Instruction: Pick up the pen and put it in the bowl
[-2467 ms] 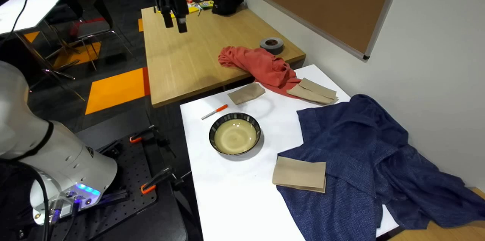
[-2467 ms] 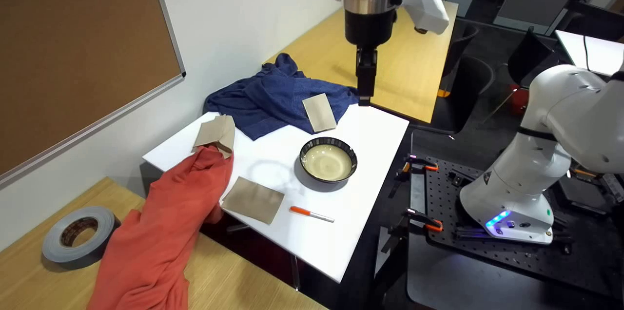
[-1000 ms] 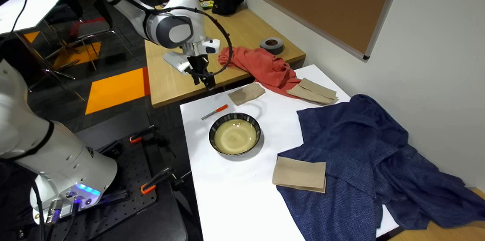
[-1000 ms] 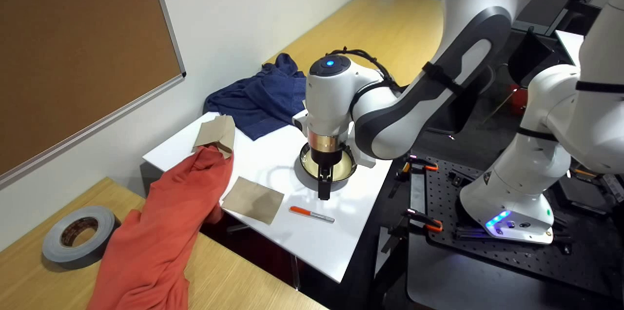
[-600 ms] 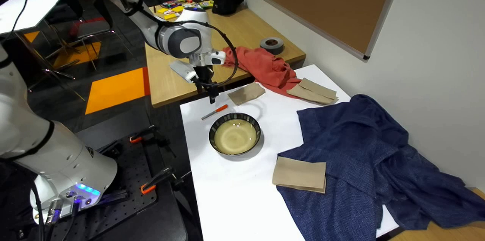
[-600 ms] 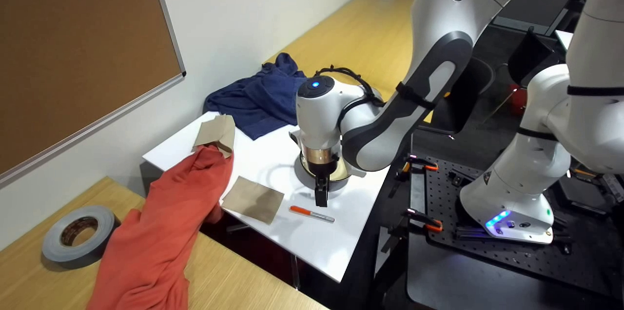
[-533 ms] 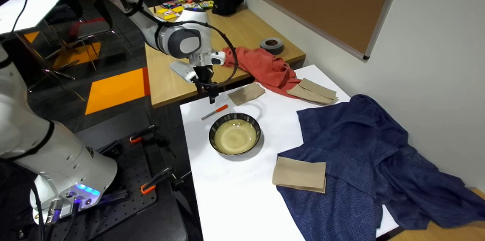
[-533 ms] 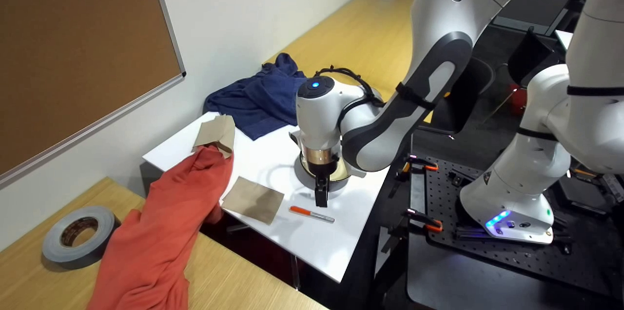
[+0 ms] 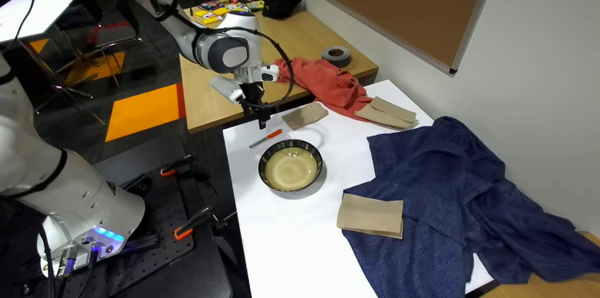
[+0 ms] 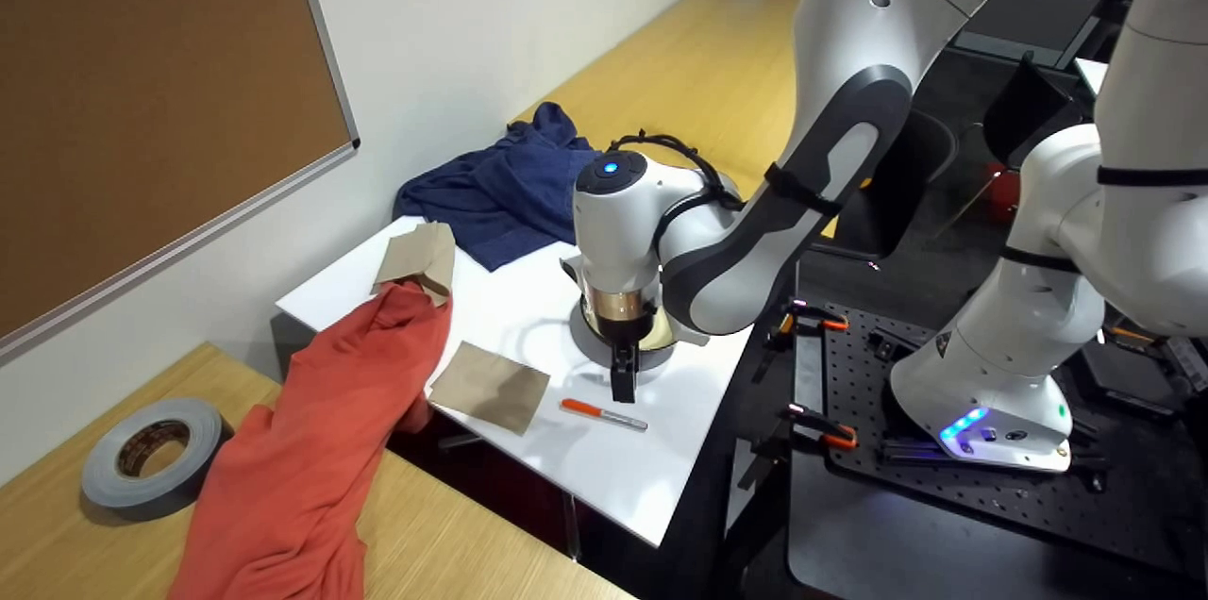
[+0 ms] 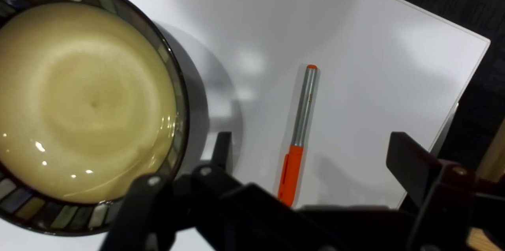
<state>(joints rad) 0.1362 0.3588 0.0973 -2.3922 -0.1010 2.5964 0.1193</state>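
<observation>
orange-capped pen (image 11: 298, 138) lies between bowl (image 11: 180, 105) and table edge (image 11: 447, 97) with room either side, the hand (image 11: 312, 147) spread wide.

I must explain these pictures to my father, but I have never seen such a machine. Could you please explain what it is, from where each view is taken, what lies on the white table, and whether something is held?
This is a robot arm ending in a black hand with two fingers. Two views are taken from different places outside the robot; the close one is taken from its wrist, looking down past the hand. On the white table are a bowl, an orange and grey pen, flat brown sheets, and a dark blue cloth with one sheet on it; a red cloth reaches onto the table from a wooden table. Nothing is held: the fingers stand wide apart, and the pen, though seen between them in the wrist view, lies on the table.
</observation>
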